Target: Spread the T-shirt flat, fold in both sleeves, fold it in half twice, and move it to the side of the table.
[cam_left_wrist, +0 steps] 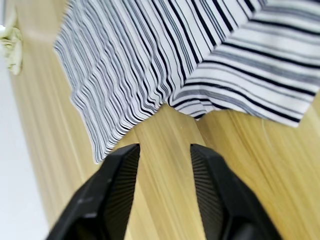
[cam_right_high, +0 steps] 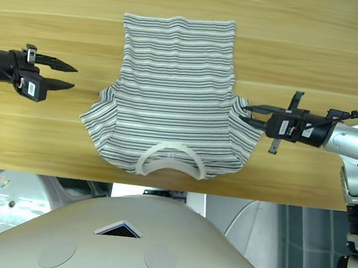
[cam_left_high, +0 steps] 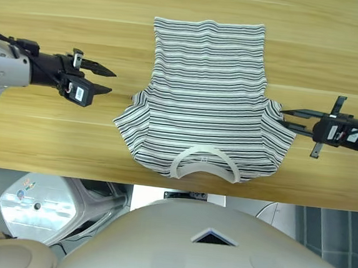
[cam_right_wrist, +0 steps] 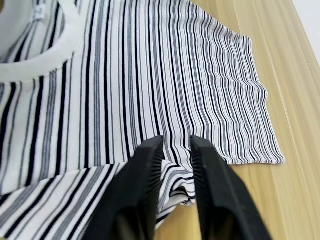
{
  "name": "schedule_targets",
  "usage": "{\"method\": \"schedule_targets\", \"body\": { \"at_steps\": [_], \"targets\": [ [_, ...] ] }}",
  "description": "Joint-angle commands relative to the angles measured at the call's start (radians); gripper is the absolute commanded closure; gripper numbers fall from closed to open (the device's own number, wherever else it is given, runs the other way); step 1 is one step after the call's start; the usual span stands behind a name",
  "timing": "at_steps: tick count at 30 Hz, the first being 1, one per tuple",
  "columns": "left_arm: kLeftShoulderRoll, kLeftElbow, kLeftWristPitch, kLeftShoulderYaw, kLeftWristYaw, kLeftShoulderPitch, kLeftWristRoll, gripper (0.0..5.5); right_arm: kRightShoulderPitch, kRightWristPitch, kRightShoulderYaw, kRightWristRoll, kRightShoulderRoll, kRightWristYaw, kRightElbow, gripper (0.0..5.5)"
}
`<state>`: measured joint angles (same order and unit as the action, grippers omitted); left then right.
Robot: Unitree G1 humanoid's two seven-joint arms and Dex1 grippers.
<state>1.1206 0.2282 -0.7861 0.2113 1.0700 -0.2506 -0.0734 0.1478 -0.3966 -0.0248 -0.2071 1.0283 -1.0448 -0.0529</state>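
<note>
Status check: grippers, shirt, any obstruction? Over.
Left gripper open, clear of left sleeve. Right gripper open at right sleeve edge. T-shirt flat, sleeves unfolded. No obstruction seen.

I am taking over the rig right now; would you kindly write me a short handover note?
Left gripper: open, beside the left sleeve, apart from it.
Right gripper: open, straddling the right sleeve at its edge.
T-shirt: spread flat on the table, collar toward the robot.
Done: spreading.
To do: fold both sleeves, halve twice, move aside.
</note>
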Motion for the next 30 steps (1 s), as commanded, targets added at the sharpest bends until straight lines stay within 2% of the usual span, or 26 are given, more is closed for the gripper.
{"method": "schedule_targets", "body": {
  "at_steps": [1, 4, 9, 18, 28, 30],
  "targets": [
    [0.096, 0.018, -0.049, -0.045, 0.002, 0.15, 0.007, 3.36, -0.004, 0.007, -0.034, -0.001, -0.002, -0.003, -0.002, 3.67],
    [0.113, 0.06, -0.082, -0.049, -0.019, 0.216, -0.043, 3.36, -0.002, 0.008, -0.041, -0.006, -0.005, -0.009, -0.008, 3.13],
    [0.063, 0.079, -0.106, 0.004, -0.054, 0.275, -0.126, 3.36, 0.006, 0.004, -0.043, -0.01, -0.015, -0.014, -0.019, 2.3],
    [-0.041, -0.056, -0.004, 0.056, -0.071, 0.212, -0.179, 3.36, 0.0, 0.003, -0.037, -0.007, -0.032, -0.025, -0.028, 0.65],
    [-0.054, -0.112, 0.077, 0.072, -0.062, 0.165, -0.218, 3.36, 0.009, 0.005, -0.033, -0.005, -0.041, -0.03, -0.055, 0.65],
    [-0.052, -0.106, 0.078, 0.072, -0.067, 0.157, -0.231, 3.68, 0.011, 0.005, -0.033, -0.005, -0.042, -0.031, -0.057, 0.63]
  ]
}}
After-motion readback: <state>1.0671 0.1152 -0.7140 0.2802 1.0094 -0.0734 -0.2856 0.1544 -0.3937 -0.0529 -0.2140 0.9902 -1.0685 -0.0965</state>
